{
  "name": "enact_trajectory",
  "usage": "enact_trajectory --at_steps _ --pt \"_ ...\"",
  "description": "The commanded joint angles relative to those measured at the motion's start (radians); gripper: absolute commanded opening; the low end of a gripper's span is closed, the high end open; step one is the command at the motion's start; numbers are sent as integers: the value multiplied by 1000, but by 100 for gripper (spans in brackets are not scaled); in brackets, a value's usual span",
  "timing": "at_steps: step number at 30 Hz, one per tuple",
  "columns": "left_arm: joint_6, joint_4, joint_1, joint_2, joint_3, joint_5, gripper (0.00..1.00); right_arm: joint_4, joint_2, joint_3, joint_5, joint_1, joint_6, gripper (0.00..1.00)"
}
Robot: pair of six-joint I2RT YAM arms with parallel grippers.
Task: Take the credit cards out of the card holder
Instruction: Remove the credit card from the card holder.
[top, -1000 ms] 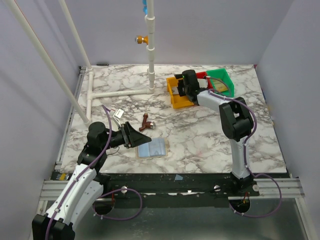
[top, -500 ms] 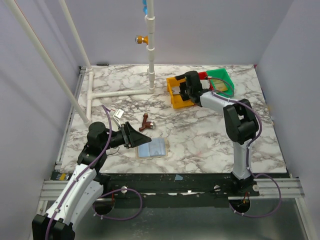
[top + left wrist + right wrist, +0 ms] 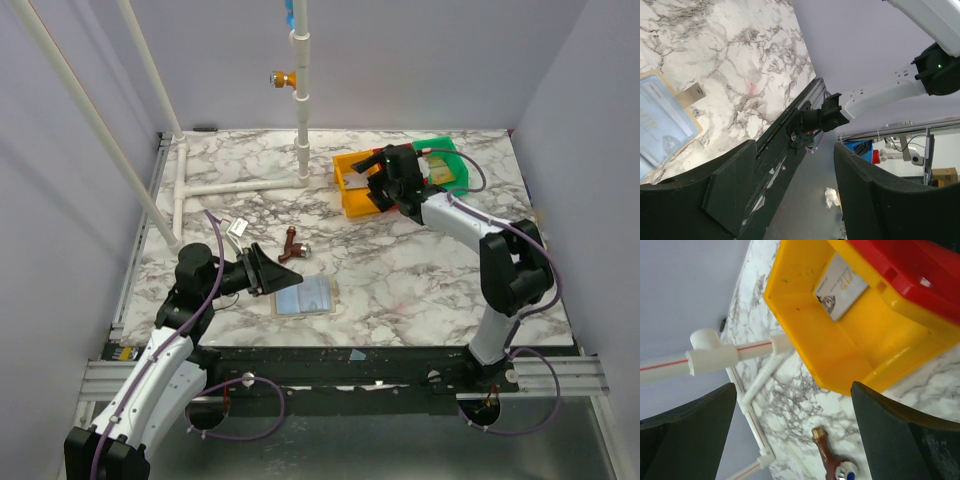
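The card holder (image 3: 305, 297), a flat grey-blue sleeve with a tan rim, lies near the table's front edge. In the left wrist view the card holder (image 3: 660, 125) shows at the left border. My left gripper (image 3: 262, 272) hovers just left of it, open and holding nothing (image 3: 800, 192). My right gripper (image 3: 385, 188) hangs wide open over the near side of the yellow bin (image 3: 352, 190), nothing between its fingers (image 3: 792, 435). A credit card (image 3: 840, 285) lies flat on the floor of the yellow bin (image 3: 805, 315). Another card (image 3: 447, 176) lies in the green bin (image 3: 440, 152).
A red bin (image 3: 910, 275) sits between the yellow and green ones. A brown pipe fitting (image 3: 293, 243) lies on the marble above the card holder, and the same fitting (image 3: 832, 462) shows below my right gripper. White PVC pipes (image 3: 235, 186) cross the back left. A small white clip (image 3: 237, 227) is fixed to my left gripper.
My right gripper opened wide and drew back out of the yellow bin, its arm swinging right. The left arm and card holder have not moved.
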Motion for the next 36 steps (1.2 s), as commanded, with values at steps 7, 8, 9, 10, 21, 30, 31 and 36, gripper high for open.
enact_trajectory --at_steps 7,8,9,10,21,30,31,36 --pt "23 1 -4 20 -13 -69 65 -73 -217 -215 -146 -2 -190 100" --pt "23 1 -4 23 -16 -72 65 -83 -240 -231 -180 -1 -204 100" --pt "26 1 -4 25 -16 -75 65 -87 -262 -246 -190 -2 -218 100" --pt "29 -1 -5 29 -16 -78 65 -94 -282 -263 -198 -1 -229 100" --pt "95 -78 -25 103 -16 -193 65 -178 -451 -413 -269 26 -334 100" --pt "169 -200 -212 240 65 -518 64 -217 -511 -451 -245 88 -363 100" --pt "174 -216 -241 262 79 -566 64 -217 -514 -456 -241 92 -363 100" --pt "195 -332 -371 423 183 -777 64 -224 -530 -478 -233 95 -363 100"
